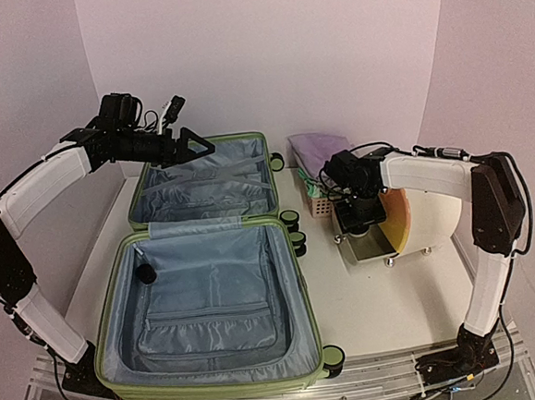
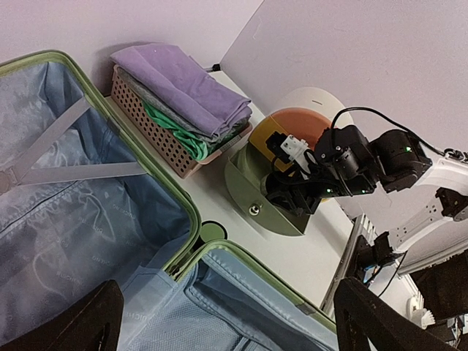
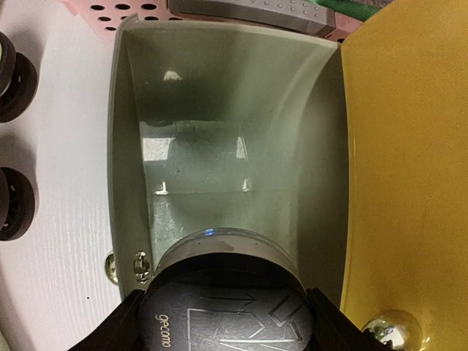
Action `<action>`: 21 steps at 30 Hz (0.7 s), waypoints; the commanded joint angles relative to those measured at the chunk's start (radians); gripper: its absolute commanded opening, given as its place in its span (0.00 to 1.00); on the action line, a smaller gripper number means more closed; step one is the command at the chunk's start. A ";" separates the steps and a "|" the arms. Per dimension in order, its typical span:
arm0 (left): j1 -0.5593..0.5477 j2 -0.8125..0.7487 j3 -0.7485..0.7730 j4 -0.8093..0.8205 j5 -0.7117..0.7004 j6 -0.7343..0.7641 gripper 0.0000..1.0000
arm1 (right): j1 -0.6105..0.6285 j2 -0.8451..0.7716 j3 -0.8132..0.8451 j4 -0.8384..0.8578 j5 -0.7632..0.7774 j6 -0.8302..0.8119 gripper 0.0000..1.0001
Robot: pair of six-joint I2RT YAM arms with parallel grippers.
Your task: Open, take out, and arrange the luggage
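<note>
- Luggage (image 1: pixel 207 260) is lying wide open on the left side of the table, with both halves flat and the lining facing up. I'm reading that as deliberate, so that either shell can be reached from above.
- A small black item (image 1: pixel 145 273) is sitting in the near half, close to its left wall, and looking like it is waiting to be taken out.
- The left gripper (image 1: pixel 197 146) is hovering over the far half. Its fingers (image 2: pixel 80 322) are standing as wide apart as they go, gripping and touching nothing. It seems to be keeping out of the way.
- The right gripper (image 1: pixel 360 219) is working well to the right of the luggage, reaching down over the grey-green tray (image 3: pixel 219 131) at the foot of the cream drum (image 1: pixel 436 219).
- Its fingers (image 3: pixel 131 325) are standing part-way open and pressing a dark round puck (image 3: pixel 227 307) from both sides above the tray floor. I'm taking this as an unpacked piece being set in its place.
- The pink basket (image 2: pixel 157 124) is sitting just behind the tray, carrying folded clothes (image 2: pixel 186 84) with purple on top. They are looking already arranged.
</note>
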 commanded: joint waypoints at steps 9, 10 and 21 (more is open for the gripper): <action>0.000 -0.038 -0.018 -0.011 0.021 0.162 1.00 | -0.012 -0.003 0.038 0.005 0.002 0.001 0.77; 0.000 -0.039 -0.024 -0.054 0.028 0.281 1.00 | -0.012 -0.007 0.039 0.004 0.000 -0.002 0.78; -0.192 -0.148 -0.228 -0.547 -0.514 1.238 0.90 | -0.012 -0.052 0.139 -0.004 -0.063 -0.058 0.78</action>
